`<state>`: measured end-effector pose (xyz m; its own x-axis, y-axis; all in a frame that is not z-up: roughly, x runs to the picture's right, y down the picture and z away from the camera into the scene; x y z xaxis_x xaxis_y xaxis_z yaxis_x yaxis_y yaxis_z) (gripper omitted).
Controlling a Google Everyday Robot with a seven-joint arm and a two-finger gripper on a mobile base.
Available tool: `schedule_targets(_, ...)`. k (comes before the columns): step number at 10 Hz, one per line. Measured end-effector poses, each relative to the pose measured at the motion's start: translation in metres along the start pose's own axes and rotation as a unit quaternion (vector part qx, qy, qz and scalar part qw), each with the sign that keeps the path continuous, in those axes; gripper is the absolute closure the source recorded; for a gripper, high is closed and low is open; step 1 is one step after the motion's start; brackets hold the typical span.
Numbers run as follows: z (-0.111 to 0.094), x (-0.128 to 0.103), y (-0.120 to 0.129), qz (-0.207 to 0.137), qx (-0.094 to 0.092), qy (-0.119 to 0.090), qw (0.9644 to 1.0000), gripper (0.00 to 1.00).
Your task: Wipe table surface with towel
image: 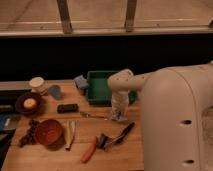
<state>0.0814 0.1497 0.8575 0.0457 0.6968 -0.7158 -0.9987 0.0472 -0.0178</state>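
— Whereabouts of the gripper (118, 115)?

— Centre of frame, aimed straight down, just below the green rectangular plastic tray (100, 86). Seemingly pinching a small pale crumpled cloth towel (118, 118) between the fingers (116, 112).

— And from the fingers to the towel?

— Directly beneath, bunched at the tips and touching the light wooden tabletop (55, 159). No readable long axis; just a wad.

— Room to sweep?

— Tight. Just left of the towel, a thin silver metal utensil (92, 115); near, toward the bottom of frame, a black-handled tool (121, 135). Probably calls for short strokes; otherwise a risk of shoving cutlery.
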Motion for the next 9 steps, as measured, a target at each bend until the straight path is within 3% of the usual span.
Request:
schedule_targets(2,0.014,-0.009,0.003,-0.006,-0.008,0.007,0.9999,1.0)
schedule_targets(5,0.007,-0.003,0.02,-0.029,-0.018,-0.003,0.9994,1.0)
schedule_targets(7,-0.004,0.026,0.031,-0.033,-0.015,-0.009,0.9993,1.0)
schedule_targets(9,-0.001,0.05,0.02,-0.017,-0.011,0.0,0.9998,1.0)
